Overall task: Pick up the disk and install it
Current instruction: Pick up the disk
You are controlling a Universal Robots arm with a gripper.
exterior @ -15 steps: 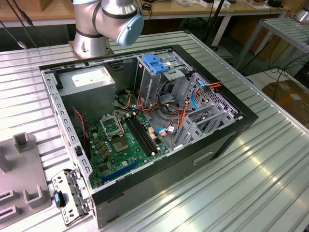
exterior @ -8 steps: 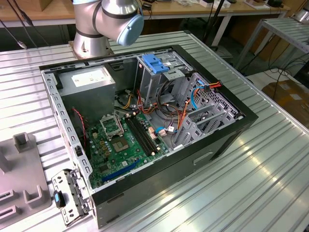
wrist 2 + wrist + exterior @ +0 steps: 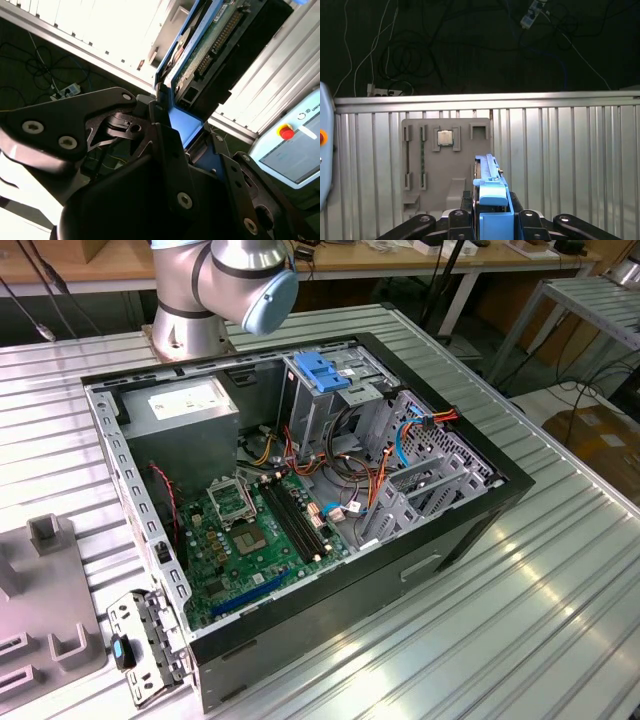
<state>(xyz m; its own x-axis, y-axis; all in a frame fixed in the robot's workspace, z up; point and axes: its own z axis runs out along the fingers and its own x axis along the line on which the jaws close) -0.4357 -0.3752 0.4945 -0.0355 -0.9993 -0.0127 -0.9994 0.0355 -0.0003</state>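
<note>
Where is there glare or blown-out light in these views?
Exterior view: glare streaks on the ribbed table toward that view's right. Second wrist view: the table beside the held disk is blown out white. First wrist view: evenly lit table, floor nearly black.

Robot lab: slatted aluminium workbench (image 3: 560, 620)

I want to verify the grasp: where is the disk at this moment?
In both wrist views the disk sits edge-on, clamped in the claw, in front of the grey parts holder that lies on the ribbed table.
</note>
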